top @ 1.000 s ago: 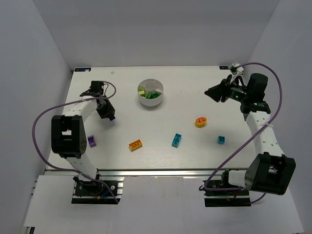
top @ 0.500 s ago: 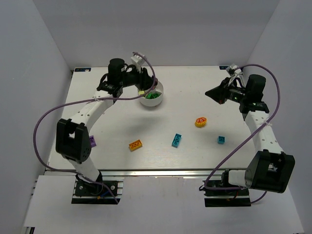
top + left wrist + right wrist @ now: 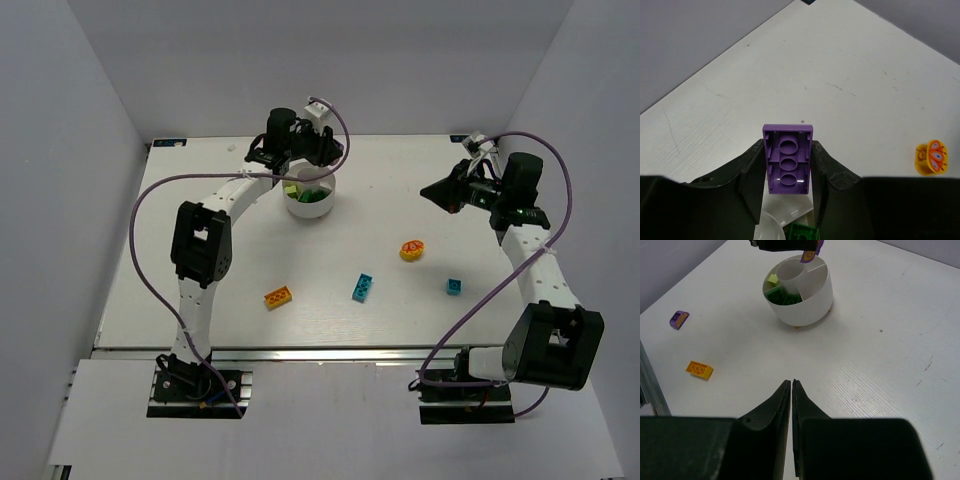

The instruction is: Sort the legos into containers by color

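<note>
My left gripper (image 3: 325, 160) hangs over the white bowl (image 3: 310, 208), shut on a purple brick (image 3: 788, 160) held underside up between its fingers (image 3: 751, 175). In the right wrist view that brick (image 3: 809, 256) sits above the bowl's (image 3: 807, 305) far side near the hub. Green bricks (image 3: 782, 297) and a lime one (image 3: 772, 279) lie in its compartments. On the table are an orange-yellow brick (image 3: 278, 297), a cyan brick (image 3: 363, 287), a small blue brick (image 3: 454, 287) and a round yellow-orange piece (image 3: 412, 249). My right gripper (image 3: 428, 190) is shut and empty, raised at the right.
A second purple piece (image 3: 679, 319) lies on the table far left, beyond the orange-yellow brick (image 3: 699, 369). The round piece (image 3: 931, 157) shows at the right of the left wrist view. Grey walls close in the table on three sides.
My left arm has swung from the left side of the table to above the bowl, carrying the purple brick. The right gripper's jaws have shut; that arm stayed in place.
</note>
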`<state>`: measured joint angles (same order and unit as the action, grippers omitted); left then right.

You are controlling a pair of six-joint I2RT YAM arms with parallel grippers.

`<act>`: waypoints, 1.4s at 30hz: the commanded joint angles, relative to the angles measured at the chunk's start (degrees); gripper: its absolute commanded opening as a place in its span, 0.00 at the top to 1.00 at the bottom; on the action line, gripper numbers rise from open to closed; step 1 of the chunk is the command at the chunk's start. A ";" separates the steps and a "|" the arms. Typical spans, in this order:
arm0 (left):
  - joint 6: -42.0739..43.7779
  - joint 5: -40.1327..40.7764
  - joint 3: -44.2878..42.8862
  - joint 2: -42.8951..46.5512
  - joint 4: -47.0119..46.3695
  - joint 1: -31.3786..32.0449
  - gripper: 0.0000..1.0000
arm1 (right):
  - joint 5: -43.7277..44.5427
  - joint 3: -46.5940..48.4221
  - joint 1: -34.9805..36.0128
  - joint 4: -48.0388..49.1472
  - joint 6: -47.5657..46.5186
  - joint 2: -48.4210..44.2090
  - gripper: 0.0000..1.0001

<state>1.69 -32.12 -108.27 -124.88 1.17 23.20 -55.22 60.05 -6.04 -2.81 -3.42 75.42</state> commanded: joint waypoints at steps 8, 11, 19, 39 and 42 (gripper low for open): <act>2.96 12.00 -2.38 -0.01 2.16 3.43 1.00 | -0.06 -0.11 -0.37 1.84 -0.36 1.66 0.90; 3.40 11.47 -2.47 -0.89 2.78 3.43 1.00 | 0.11 -0.11 -0.29 1.84 -0.45 1.40 0.90; 4.19 11.73 -2.21 -2.03 4.28 3.43 1.00 | -0.06 -0.11 -0.37 1.84 -0.45 1.75 0.90; 4.46 15.86 0.07 -2.12 5.68 2.38 0.67 | -0.15 -0.20 -0.46 1.84 -0.45 2.01 0.87; 4.46 16.56 0.25 -2.12 5.77 2.38 0.55 | -0.24 -0.20 -0.46 1.84 -0.45 2.19 0.86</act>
<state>5.61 -16.78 -108.27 -128.99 6.52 25.71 -54.78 60.03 -6.31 -2.83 -3.40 76.99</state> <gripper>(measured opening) 0.463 0.134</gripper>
